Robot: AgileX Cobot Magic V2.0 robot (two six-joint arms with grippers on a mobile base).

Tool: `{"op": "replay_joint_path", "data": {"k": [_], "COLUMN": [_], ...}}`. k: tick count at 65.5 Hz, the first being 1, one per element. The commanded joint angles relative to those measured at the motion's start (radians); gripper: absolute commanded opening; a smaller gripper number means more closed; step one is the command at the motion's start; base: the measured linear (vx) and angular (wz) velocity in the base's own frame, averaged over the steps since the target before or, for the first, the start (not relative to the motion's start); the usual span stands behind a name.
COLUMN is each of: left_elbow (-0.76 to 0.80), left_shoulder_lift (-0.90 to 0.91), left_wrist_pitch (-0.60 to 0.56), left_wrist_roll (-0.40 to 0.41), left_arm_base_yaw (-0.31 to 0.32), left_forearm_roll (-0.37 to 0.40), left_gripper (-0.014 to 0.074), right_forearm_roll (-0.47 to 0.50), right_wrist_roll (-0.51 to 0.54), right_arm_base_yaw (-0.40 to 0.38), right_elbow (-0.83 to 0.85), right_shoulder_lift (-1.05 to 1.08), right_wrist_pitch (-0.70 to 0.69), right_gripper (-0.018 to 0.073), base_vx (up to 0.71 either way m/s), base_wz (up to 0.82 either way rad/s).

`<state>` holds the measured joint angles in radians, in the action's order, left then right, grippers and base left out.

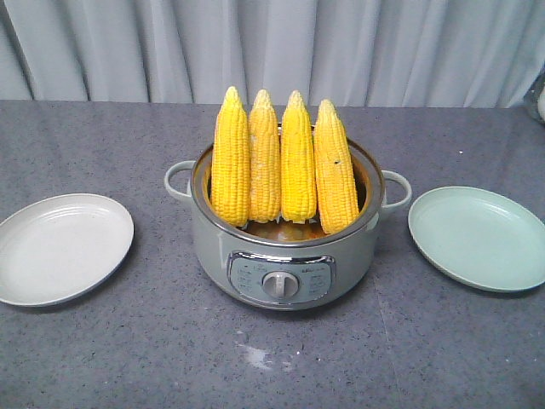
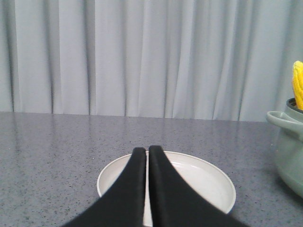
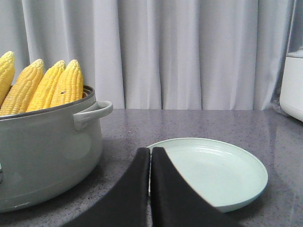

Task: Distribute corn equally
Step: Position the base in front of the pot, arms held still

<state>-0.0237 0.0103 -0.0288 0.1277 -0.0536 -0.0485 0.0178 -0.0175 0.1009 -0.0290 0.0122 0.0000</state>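
**Starting layout for sharing out the corn point(image 1: 281, 158).** Four husked cobs stand upright, tips up and side by side, in an open grey-green electric cooker point(image 1: 281, 256) at the middle of the speckled grey table point(image 1: 128, 341). They rise well above its rim. An off-white plate point(image 1: 60, 247) lies to the robot's left of the cooker and a pale green plate point(image 1: 477, 237) to its right; neither holds anything.

The left gripper point(image 2: 147, 150) is held level, short of the near edge of the off-white plate, its black fingers pressed together on nothing. The right gripper point(image 3: 150, 151) is likewise held level, short of the near edge of the pale green plate, fingers also pressed together and empty.

With no cob on a plate, the task appears to be at its beginning, and an equal split would mean two cobs per plate. The step in hand is judged to be the first pick. To do it well:

- **Approach:** each arm should spread its fingers before it nears the cooker.
- **Choice of cob:** each arm takes the outermost cob on its own side, the leftmost cob point(image 1: 231, 158) or the rightmost cob point(image 1: 335, 170).
- **Grip and lift:** clasp the cob across the part above the rim and lift straight up until the butt is free.
- **Placing:** lay it flat well inside the plate.

The kernels look smooth and rounded, so an off-centre grip may let the cob pivot or slip
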Motion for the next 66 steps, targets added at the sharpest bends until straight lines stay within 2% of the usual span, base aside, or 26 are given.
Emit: {"op": "replay_joint_path", "data": {"k": [1, 16, 23, 28, 33, 39, 50, 66], "left_elbow": [0.075, 0.358, 0.553, 0.688, 0.813, 0.939, 1.066, 1.076], "left_shoulder_lift": [0.003, -0.209, -0.376, -0.485, -0.582, -0.686, -0.822, -0.900], "left_wrist_pitch": [-0.065, 0.089, 0.238, 0.355, 0.459, 0.555, 0.658, 0.678], "left_wrist_roll": [0.037, 0.033, 0.011, -0.033, -0.081, -0.100, -0.102, -0.102], "left_arm_base_yaw": [0.002, 0.002, 0.002, 0.002, 0.002, 0.002, 0.002, 0.002], "left_forearm_roll": [0.009, 0.009, 0.009, 0.009, 0.009, 0.009, 0.009, 0.010], "left_gripper": [-0.0006, -0.0006, -0.0006, -0.0006, -0.0006, -0.0006, -0.0006, -0.0006], "right_forearm_roll": [0.003, 0.007, 0.007, 0.008, 0.008, 0.008, 0.008, 0.008], "right_wrist_roll": [0.004, 0.004, 0.004, -0.001, -0.034, -0.073, -0.071, -0.071], "right_arm_base_yaw": [-0.001, -0.005, -0.005, -0.005, -0.005, -0.005, -0.005, -0.005], "right_elbow": [0.064, 0.298, 0.433, 0.526, 0.627, 0.753, 0.914, 0.949], "right_shoulder_lift": [-0.001, -0.142, -0.257, -0.355, -0.449, -0.567, -0.740, -0.851], "right_wrist_pitch": [-0.056, 0.111, 0.225, 0.313, 0.415, 0.545, 0.708, 0.739], "right_gripper": [-0.0011, -0.0011, -0.0011, -0.0011, -0.0011, -0.0011, -0.0011, -0.0011], "base_vx": [0.00, 0.00, 0.00, 0.00, 0.00, 0.00, 0.00, 0.00], "base_wz": [0.00, 0.00, 0.00, 0.00, 0.00, 0.00, 0.00, 0.00]}}
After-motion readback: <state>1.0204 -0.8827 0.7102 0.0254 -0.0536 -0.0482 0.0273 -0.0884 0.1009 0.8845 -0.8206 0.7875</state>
